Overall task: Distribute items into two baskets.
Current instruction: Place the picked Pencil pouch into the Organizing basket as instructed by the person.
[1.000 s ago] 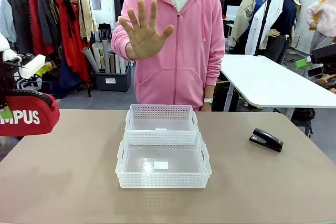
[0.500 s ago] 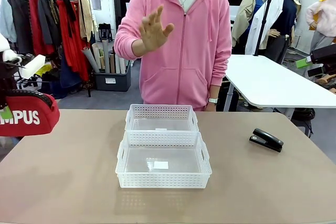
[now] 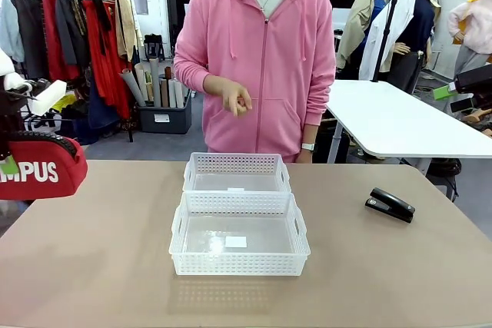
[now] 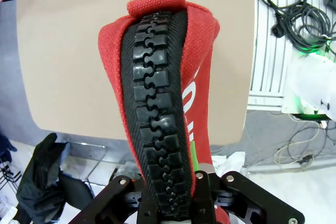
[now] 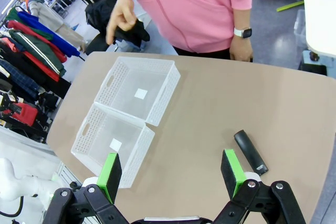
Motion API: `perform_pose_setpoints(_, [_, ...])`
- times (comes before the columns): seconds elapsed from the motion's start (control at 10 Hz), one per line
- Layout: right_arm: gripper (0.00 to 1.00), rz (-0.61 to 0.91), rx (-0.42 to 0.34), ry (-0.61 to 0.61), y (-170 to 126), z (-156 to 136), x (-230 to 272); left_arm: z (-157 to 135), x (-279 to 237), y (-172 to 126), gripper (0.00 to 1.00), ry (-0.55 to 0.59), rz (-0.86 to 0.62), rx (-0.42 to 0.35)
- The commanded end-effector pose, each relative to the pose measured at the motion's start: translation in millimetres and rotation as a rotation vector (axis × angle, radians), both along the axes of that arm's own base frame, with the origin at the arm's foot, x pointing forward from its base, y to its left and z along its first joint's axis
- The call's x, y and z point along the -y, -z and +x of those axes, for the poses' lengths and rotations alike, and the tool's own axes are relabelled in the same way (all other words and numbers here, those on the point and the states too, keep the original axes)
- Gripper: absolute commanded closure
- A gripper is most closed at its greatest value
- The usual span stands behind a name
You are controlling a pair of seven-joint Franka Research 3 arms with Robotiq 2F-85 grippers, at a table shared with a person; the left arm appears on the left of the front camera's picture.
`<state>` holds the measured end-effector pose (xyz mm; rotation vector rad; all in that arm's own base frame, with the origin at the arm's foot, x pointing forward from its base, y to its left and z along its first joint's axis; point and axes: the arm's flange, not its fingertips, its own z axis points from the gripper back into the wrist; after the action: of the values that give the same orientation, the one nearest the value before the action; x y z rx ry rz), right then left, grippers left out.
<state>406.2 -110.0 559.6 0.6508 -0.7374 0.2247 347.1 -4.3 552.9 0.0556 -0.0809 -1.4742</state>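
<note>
The left gripper is clamped shut on the pouch, pinching it at its zip end. The pouch is lifted clear of the tabletop and hangs ahead of the fingers over the left edge. Judging by this, the first item is picked up but not yet delivered.

Off to the right of that gripper, at the middle of the tabletop, stand the two baskets, touching end to end: the near basket and the far basket. Both are empty apart from a small white label on each bottom, so nothing has been distributed. Beyond the far basket a person stands with one hand loosely curled at waist height, well above the rims.

The right gripper is wide open and holds nothing. In its wrist view the baskets lie ahead towards its left pad. The stapler lies flat on the tabletop just beyond its right pad, untouched.

What I judge to be left: carry the pouch over one basket and let it go, then grasp the stapler and put it in the other.
</note>
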Motion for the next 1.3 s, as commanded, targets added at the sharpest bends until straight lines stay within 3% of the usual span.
perform_pose_setpoints(0.0, [0.00, 0.015, 0.012, -0.007, -1, 1, 0, -4, -2, 0, 1.00, -0.003, 0.003, 0.004])
perform_pose_setpoints(0.5, [0.00, 0.015, 0.012, -0.007, -1, 1, 0, 0, 0, 0, 1.00, 0.000, 0.000, 0.000])
perform_pose_setpoints(0.9, [0.00, 0.015, 0.012, -0.007, -1, 1, 0, 58, 35, -9, 1.00, 0.000, -0.139, 0.031])
perform_pose_setpoints(1.2, [0.00, 0.015, 0.012, -0.007, -1, 1, 0, 100, 76, -5, 1.00, 0.022, -0.124, 0.000])
